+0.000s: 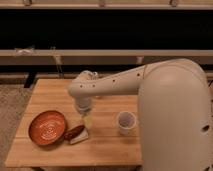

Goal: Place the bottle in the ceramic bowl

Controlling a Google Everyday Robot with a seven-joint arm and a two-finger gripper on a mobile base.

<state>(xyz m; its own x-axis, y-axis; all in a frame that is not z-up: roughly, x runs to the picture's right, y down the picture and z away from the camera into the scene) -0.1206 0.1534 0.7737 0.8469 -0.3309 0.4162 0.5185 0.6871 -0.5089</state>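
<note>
The ceramic bowl (47, 127) is a wide orange-brown dish with concentric rings, sitting on the left part of the wooden table (107, 150). My gripper (85, 111) points down near the table's middle, just right of the bowl. A slim pale gripper finger points down directly under the wrist. The bowl holds nothing.
A white cup (126, 122) stands to the right of the gripper. A reddish-brown oblong object (74, 132) with a pale piece (80, 138) beside it lies between the bowl and the gripper. My arm (125, 80) spans the table's right half. Shelving runs behind.
</note>
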